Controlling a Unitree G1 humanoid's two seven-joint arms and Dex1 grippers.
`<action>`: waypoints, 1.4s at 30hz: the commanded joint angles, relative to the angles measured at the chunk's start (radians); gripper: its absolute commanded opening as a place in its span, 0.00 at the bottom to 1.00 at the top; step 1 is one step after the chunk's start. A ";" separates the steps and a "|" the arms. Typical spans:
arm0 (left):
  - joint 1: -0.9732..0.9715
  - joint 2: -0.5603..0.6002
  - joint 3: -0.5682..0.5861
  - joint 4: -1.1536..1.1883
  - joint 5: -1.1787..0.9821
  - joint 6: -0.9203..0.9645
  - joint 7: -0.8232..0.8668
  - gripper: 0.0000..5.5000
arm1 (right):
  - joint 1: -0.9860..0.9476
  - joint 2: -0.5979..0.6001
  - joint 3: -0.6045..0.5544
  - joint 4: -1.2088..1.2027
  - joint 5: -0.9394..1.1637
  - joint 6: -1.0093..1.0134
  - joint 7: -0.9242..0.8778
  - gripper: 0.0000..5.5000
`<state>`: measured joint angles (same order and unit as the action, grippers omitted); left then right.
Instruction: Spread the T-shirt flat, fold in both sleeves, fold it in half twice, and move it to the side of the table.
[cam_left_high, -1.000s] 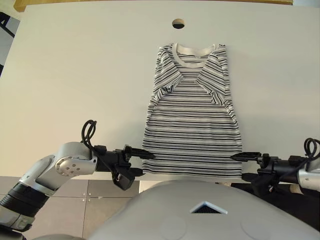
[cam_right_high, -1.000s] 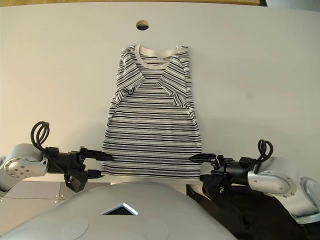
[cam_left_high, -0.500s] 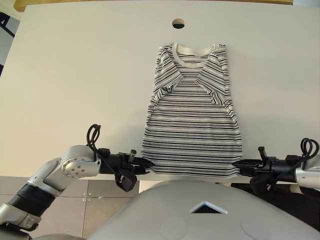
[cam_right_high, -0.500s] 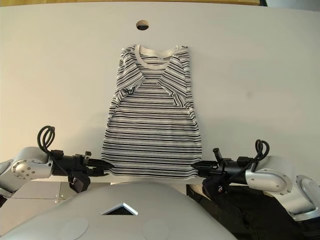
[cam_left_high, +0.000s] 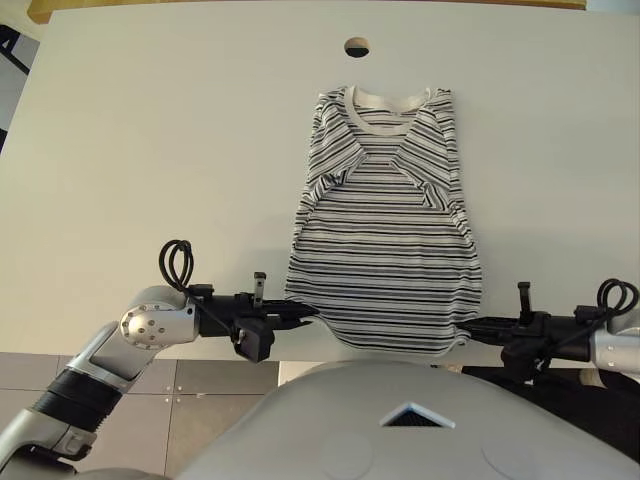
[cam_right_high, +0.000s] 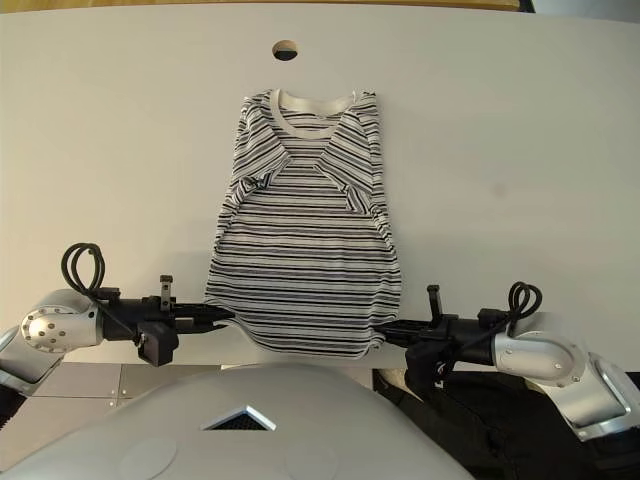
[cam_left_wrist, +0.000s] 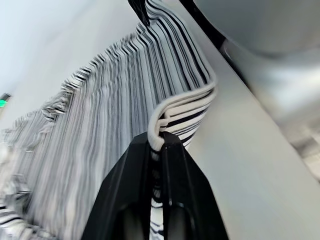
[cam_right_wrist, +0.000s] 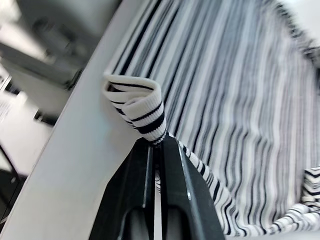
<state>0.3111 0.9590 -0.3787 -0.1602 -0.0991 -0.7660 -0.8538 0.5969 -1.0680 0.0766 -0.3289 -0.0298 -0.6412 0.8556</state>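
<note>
Off the counter (cam_left_high: 150, 150), both near corners of the T-shirt (cam_left_high: 385, 240) have come up since half a second ago. The hem lay straight along the counter's near edge then. Now it bows, its two ends raised and drawn slightly inward while its middle sags toward that edge. Both arms have closed in on the cloth to do this.

The rest of the T-shirt lies flat, somewhat right of the counter's middle, with the collar toward the far edge. Both sleeves are already folded in over the chest, so you are likely at the start of the first half-fold.

Your left fingers (cam_left_wrist: 130, 170) are clamped on the left hem corner (cam_left_wrist: 172, 112), with the ribbed edge doubled over just past their tips. Your right fingers (cam_right_wrist: 137, 170) are pinched on the right hem corner (cam_right_wrist: 137, 102) the same way, and a curl of hem stands up beyond them.

The next move probably calls for carrying both corners level toward the collar. If one side leads, the fold may skew.

A small round hole (cam_left_high: 356, 46) sits in the counter just beyond the collar, near the far edge.
</note>
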 joint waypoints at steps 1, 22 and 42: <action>-0.126 -0.125 0.068 0.038 -0.026 0.070 0.086 0.02 | -0.121 0.107 -0.069 0.015 0.158 0.030 -0.087 0.02; -0.952 -0.584 0.062 1.165 0.453 0.126 0.587 0.02 | -0.947 0.601 0.051 0.881 -0.306 0.192 -0.682 0.02; -1.124 -0.697 0.131 1.489 0.470 0.333 0.839 0.49 | -1.318 0.717 0.048 1.464 -0.273 0.212 -0.798 0.50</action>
<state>-0.7782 0.2618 -0.2910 1.3074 0.4057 -0.4777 -0.0308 -0.7059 -0.3543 0.1435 1.1310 -0.3276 -0.4186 0.0586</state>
